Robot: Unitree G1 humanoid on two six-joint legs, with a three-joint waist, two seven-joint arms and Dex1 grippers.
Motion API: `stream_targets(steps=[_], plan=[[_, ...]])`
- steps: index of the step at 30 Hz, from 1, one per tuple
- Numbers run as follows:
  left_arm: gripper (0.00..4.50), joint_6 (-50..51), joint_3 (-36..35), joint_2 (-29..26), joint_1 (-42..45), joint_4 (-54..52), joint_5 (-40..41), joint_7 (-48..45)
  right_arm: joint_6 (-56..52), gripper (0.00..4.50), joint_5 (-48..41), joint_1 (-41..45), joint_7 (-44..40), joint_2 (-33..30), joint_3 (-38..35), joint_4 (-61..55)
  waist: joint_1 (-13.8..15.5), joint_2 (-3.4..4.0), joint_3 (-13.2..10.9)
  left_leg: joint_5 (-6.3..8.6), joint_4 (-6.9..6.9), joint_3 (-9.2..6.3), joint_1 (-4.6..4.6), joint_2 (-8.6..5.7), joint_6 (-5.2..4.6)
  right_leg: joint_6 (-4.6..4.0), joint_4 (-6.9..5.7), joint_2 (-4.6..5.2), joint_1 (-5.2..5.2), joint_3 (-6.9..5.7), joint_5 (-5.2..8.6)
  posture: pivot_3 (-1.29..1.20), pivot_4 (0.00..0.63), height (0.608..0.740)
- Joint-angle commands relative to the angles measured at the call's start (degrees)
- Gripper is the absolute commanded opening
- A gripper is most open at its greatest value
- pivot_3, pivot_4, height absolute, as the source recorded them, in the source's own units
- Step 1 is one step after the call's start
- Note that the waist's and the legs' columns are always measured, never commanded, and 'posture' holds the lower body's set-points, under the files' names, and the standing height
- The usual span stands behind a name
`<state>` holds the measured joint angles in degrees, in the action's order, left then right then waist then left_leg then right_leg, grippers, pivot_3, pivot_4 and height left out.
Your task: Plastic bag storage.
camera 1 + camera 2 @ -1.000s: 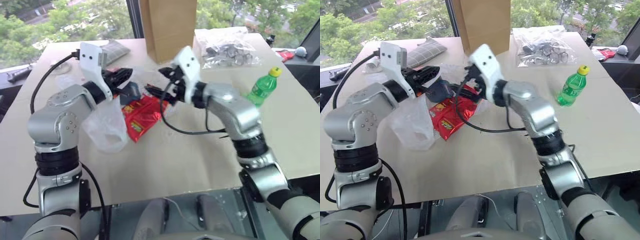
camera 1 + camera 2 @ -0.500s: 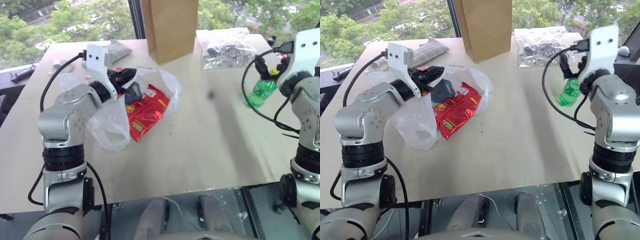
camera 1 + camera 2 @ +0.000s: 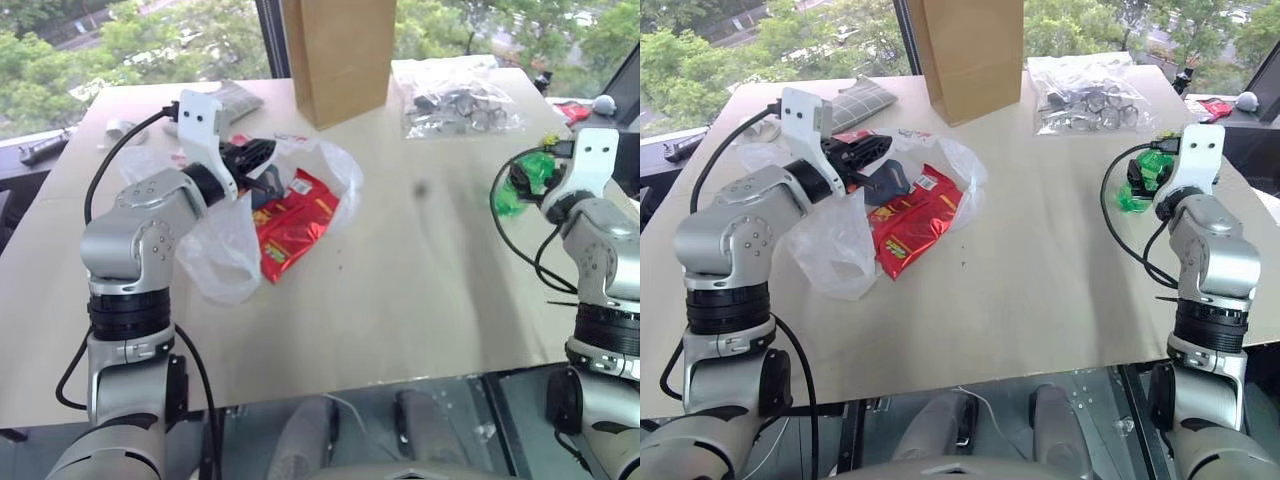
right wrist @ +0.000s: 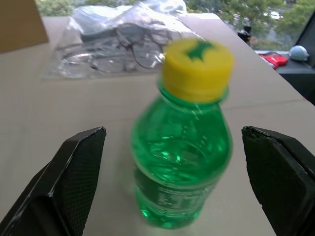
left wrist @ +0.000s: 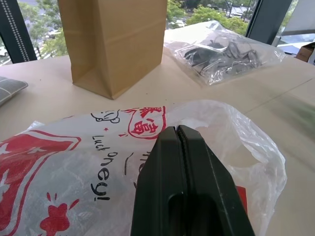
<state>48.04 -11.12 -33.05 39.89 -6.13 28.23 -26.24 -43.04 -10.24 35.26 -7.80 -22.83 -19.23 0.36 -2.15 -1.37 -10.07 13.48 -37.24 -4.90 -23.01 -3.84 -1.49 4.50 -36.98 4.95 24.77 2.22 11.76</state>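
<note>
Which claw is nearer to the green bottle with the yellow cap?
Right. The right claw stands open with the green bottle between its fingers, not touching. The left claw is far across the table, shut on the plastic bag.

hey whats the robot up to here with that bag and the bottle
The left gripper is shut on the plastic bag, holding its edge up off the table; a red snack packet lies in the bag's mouth. The right gripper is open, its fingers either side of the green bottle without touching it. The bottle stands upright near the table's right edge. A brown paper bag and a clear bag of parts sit at the far side.
</note>
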Motion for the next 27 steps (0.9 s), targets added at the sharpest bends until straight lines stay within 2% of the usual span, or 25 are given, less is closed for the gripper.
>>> stream_targets(steps=[1, 7, 9, 11, 13, 15, 18, 22, 25, 27], plan=[[0.00, -1.39, -0.38, -0.68, 1.24, -1.25, -0.26, -0.51, 8.18, 4.46, 1.31, 2.21, -0.12, -0.89, 0.58, 7.89, -0.07, 0.00, 0.00, 0.00, 0.00, 0.01, 0.01, 0.00, 0.00, 0.00, 0.00, 0.00, 0.00, 0.01, 0.00, 0.00, 0.150, 0.740], [0.00, -1.13, -0.25, -0.89, 1.26, -1.50, -0.20, -0.75, 22.44, 4.46, 2.69, 9.04, -2.65, -2.34, 2.18, 28.78, -0.19, 0.00, 0.00, 0.00, 0.01, 0.05, 0.07, 0.02, 0.00, 0.00, 0.00, -0.03, -0.05, 0.07, 0.00, 0.00, 0.150, 0.740], [0.00, -0.90, -0.40, -1.02, 1.16, -1.88, -0.09, -0.70, 25.94, 3.94, 3.43, 10.09, -3.36, -2.83, 3.08, 32.69, -0.18, 0.00, 0.00, 0.00, 0.02, 0.06, 0.06, 0.01, 0.00, 0.00, 0.03, -0.03, -0.06, 0.08, 0.00, 0.00, 0.150, 0.740], [0.00, -0.64, -0.67, -1.24, 0.95, -2.20, 0.02, -0.63, 28.89, 3.19, 3.90, 10.67, -4.04, -3.16, 3.95, 35.06, -0.17, 0.00, 0.00, 0.00, 0.02, 0.05, 0.06, 0.01, -0.01, 0.00, 0.07, -0.02, -0.07, 0.08, 0.00, 0.00, 0.150, 0.740], [0.00, -0.46, -0.91, -1.43, 0.64, -2.53, 0.16, -0.57, 30.55, 3.06, 4.02, 10.59, -4.35, -3.18, 4.40, 35.57, -0.20, 0.00, 0.00, 0.00, 0.02, 0.06, 0.06, 0.01, -0.01, 0.00, 0.08, -0.02, -0.07, 0.09, 0.00, 0.00, 0.150, 0.740], [0.00, -0.15, -1.17, -1.46, 0.42, -2.90, 0.31, -0.24, 31.09, 3.06, 4.23, 8.74, -5.73, -3.27, 5.66, 32.09, -0.22, 0.00, 0.00, 0.00, 0.02, 0.07, 0.06, 0.01, -0.01, 0.00, 0.08, -0.02, -0.07, 0.10, -0.01, 0.00, 0.150, 0.740], [0.00, 0.25, -1.67, -1.44, 0.48, -3.05, 0.57, 0.26, 27.31, 3.06, 2.37, 2.42, -11.49, -3.88, 8.99, 15.77, -0.15, 0.02, -0.01, 0.00, 0.04, 0.04, 0.05, 0.03, -0.01, 0.00, 0.07, -0.04, -0.04, 0.09, 0.00, 0.00, 0.150, 0.740], [0.00, 0.70, -2.12, -1.09, 0.76, -2.68, 1.01, 0.58, 13.67, 3.06, -8.39, -5.62, -21.99, -4.56, 17.43, -15.74, -0.61, 0.13, -0.07, 0.01, 0.05, 0.07, -0.17, 0.04, -0.02, 0.00, 0.08, -0.04, 0.22, 0.15, 0.00, 0.00, 0.150, 0.740], [0.00, 0.59, -1.94, -0.93, 1.03, -2.27, 1.02, 0.39, 6.15, 3.06, -13.67, -5.24, -21.79, -1.92, 20.14, -24.65, -1.27, 0.13, -0.07, 0.01, -0.08, 0.11, -0.47, 0.07, -0.02, 0.02, -0.15, -0.07, 0.62, 0.23, -0.01, 0.00, 0.150, 0.740], [0.00, 0.25, -1.66, -0.78, 1.50, -1.66, 0.98, 0.09, 2.34, 3.06, -16.43, -2.50, -19.12, 3.69, 22.48, -25.93, -1.02, 0.12, -0.07, 0.01, -0.17, 0.01, -0.52, 0.06, -0.01, 0.01, -0.26, -0.07, 0.63, 0.13, -0.01, 0.00, 0.150, 0.740]])
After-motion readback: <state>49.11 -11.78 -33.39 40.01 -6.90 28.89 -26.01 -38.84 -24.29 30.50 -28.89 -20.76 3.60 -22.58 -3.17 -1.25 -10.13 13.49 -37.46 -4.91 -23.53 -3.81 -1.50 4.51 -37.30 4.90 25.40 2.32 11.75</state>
